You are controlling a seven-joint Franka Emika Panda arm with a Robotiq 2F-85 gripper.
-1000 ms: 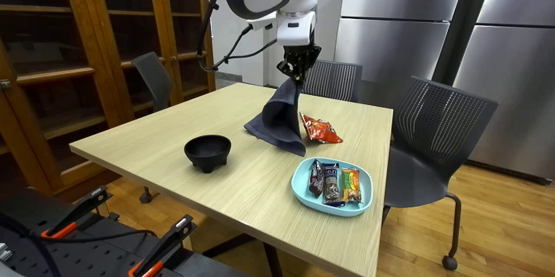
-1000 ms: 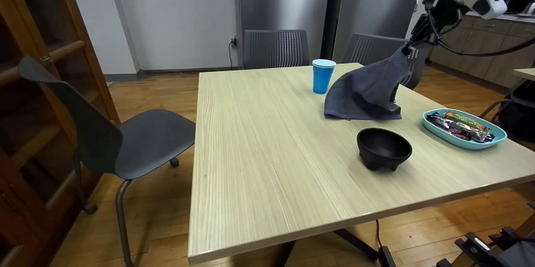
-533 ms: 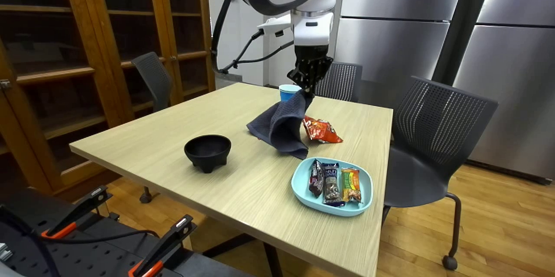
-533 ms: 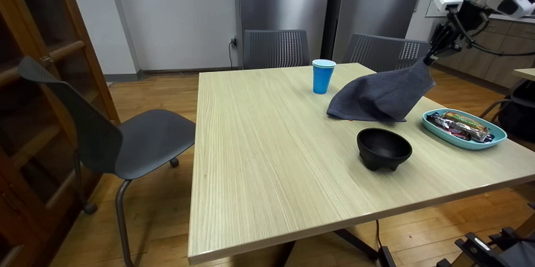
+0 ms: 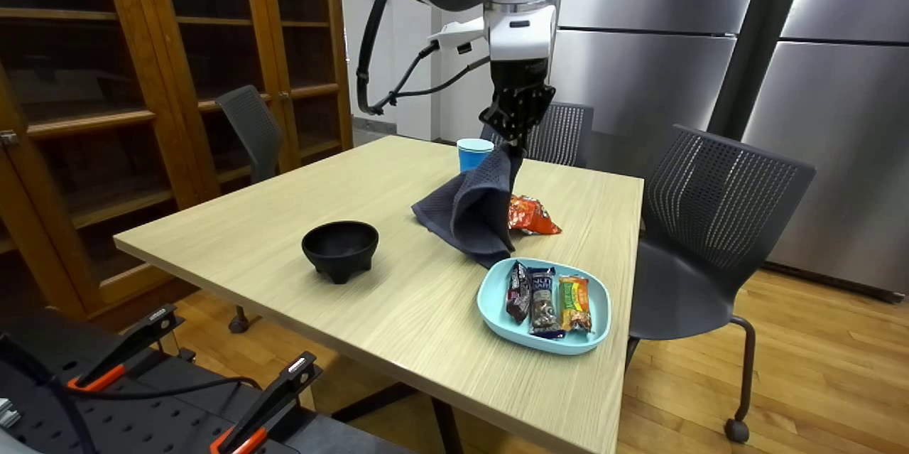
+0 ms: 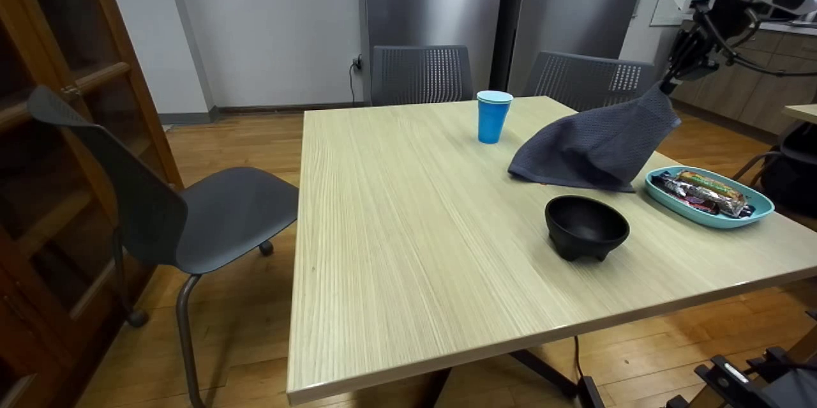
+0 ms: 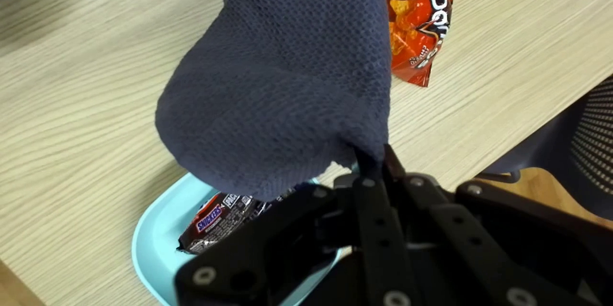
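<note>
My jaws were clamped narrow on the upper end of a slate-blue cloth (image 7: pixel 297 57); from my gripper (image 7: pixel 377 162) it slanted down to the table, where its lower hem lay. It was finely waffled, one loose side curling into a rounded fold.

In the wrist view the cloth covered part of a red Doritos bag (image 7: pixel 421 23) and came across the turquoise tray (image 5: pixel 547 349); whether it touched either I could not tell. Three wrapped bars lay in the tray: a dark Snickers (image 5: pixel 519 293), a navy bar (image 5: pixel 544 305) and a green-and-orange bar (image 5: pixel 575 303). A blue cup (image 6: pixel 493 119) stood upright past the cloth, partly hidden behind it in an exterior view. A black bowl (image 6: pixel 586 229) on stubby feet sat near the hem, well apart from the cup.

All of these rested on a pale wood-grained table (image 6: pixel 396 235). Dark grey seats surrounded it: a chair (image 6: pixel 236 216) by the glass-fronted wooden cabinets (image 5: pixel 135 81), another chair (image 6: pixel 421 74) at the far edge, and a perforated-backed chair (image 5: pixel 724 205) before steel refrigerators (image 5: pixel 639 77). The plank floor (image 5: pixel 838 369) was honey-coloured, the wall (image 6: pixel 274 25) plain and pale. In an exterior view, a black clamp (image 5: pixel 268 404) with orange parts gripped a dark perforated bench (image 5: pixel 156 411) near the table.
</note>
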